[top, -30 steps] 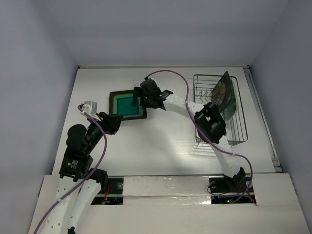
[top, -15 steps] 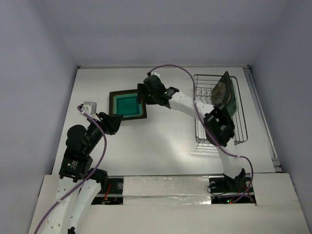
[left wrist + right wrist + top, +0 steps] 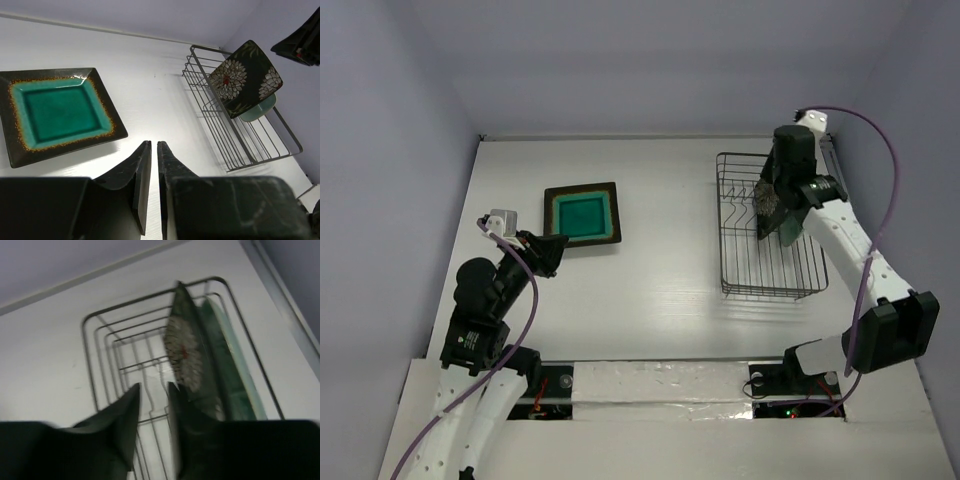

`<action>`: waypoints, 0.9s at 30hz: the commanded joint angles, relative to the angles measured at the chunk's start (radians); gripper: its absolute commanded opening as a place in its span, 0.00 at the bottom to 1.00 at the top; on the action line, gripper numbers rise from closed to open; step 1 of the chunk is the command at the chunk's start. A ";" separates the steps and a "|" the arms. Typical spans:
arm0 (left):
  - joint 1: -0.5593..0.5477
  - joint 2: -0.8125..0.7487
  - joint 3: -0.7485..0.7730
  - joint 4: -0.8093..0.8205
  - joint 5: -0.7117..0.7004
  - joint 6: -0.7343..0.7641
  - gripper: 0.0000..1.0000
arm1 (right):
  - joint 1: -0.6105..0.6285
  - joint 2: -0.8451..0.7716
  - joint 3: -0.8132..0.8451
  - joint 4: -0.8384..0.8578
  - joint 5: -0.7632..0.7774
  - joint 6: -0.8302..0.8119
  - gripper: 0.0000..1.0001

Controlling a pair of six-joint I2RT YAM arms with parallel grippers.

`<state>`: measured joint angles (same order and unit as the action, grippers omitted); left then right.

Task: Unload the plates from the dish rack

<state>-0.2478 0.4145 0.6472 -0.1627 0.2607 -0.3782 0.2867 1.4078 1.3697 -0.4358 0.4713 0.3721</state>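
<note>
The black wire dish rack [image 3: 770, 262] stands at the right of the table. A black plate with white-and-red flowers [image 3: 766, 190] leans upright in it, with a pale mint plate [image 3: 261, 107] behind. My right gripper [image 3: 152, 390] hovers over the rack, open, nothing between its fingers; its right finger is close beside the flower plate [image 3: 184, 356]. The dark-rimmed teal plate [image 3: 582, 216] lies flat on the table at the left centre. My left gripper [image 3: 153, 145] sits low just in front of that plate [image 3: 57, 112], shut and empty.
The table's raised back edge [image 3: 650, 137] runs behind the rack and the plate. A metal rail [image 3: 850, 230] borders the table just right of the rack. White bare tabletop [image 3: 660, 250] lies between the teal plate and the rack.
My right arm has swung from over the teal plate across to the rack, its jaws narrowing on the way. The left gripper has stayed shut. The teal plate stays on the table.
</note>
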 commanded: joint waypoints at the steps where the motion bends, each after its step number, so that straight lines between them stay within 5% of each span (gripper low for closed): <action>1: -0.005 -0.002 0.003 0.034 0.000 -0.002 0.09 | -0.091 -0.029 -0.040 -0.090 0.089 -0.096 0.43; 4: -0.005 0.003 0.005 0.034 0.003 0.001 0.15 | -0.136 -0.009 -0.026 -0.116 0.102 -0.130 0.57; 14: -0.015 0.000 0.005 0.034 0.008 0.001 0.26 | -0.178 0.184 0.124 -0.193 0.033 -0.203 0.52; 27: -0.015 -0.002 0.003 0.035 0.014 0.001 0.27 | -0.159 0.188 0.183 -0.208 0.090 -0.335 0.03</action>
<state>-0.2565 0.4149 0.6472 -0.1631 0.2615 -0.3786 0.1196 1.6444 1.5066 -0.6720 0.5236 0.0521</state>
